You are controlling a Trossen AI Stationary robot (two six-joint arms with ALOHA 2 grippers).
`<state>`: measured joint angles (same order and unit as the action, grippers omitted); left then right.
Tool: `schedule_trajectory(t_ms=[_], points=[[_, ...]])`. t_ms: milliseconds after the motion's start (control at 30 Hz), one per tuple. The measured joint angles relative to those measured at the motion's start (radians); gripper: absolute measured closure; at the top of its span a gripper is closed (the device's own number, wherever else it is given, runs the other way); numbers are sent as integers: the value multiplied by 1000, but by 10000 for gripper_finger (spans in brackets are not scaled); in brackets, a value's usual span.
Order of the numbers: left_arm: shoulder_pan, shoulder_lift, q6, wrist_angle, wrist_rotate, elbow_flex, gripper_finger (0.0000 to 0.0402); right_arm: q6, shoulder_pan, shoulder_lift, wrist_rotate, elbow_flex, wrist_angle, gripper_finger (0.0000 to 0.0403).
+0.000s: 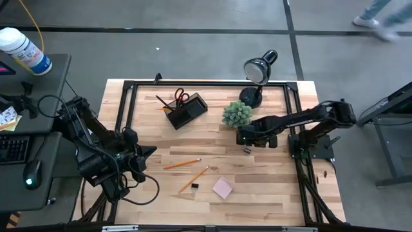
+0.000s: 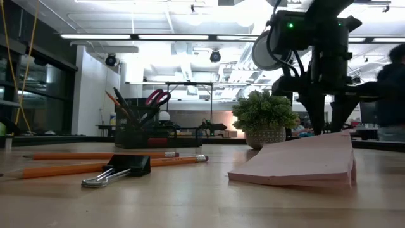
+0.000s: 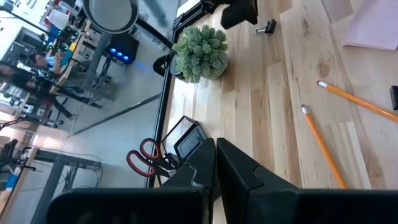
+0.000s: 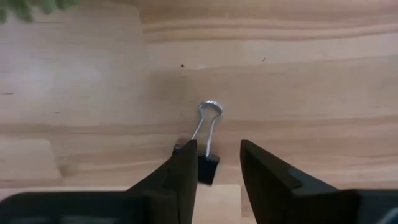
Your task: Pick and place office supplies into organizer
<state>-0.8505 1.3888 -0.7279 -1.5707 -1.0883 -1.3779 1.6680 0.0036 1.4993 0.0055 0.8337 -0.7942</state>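
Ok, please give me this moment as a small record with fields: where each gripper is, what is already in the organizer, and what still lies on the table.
right gripper: open, low over the table beside the plant, fingers above a binder clip
left gripper: waiting at the table's left side, shut
organizer: holds scissors and pens
loose on table: two pencils, second binder clip, pink sticky-note pad
lamp: at the far edge
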Motion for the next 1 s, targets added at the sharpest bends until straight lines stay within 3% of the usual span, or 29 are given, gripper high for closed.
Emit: schedule_trajectory(t_ms=[600,1000], points=[[0,0,-13,0,-5,0,396,1,1,123,-6,3,48,281],[0,0,-12,0,-1,0,396,1,4,130,-3,13,53,281]])
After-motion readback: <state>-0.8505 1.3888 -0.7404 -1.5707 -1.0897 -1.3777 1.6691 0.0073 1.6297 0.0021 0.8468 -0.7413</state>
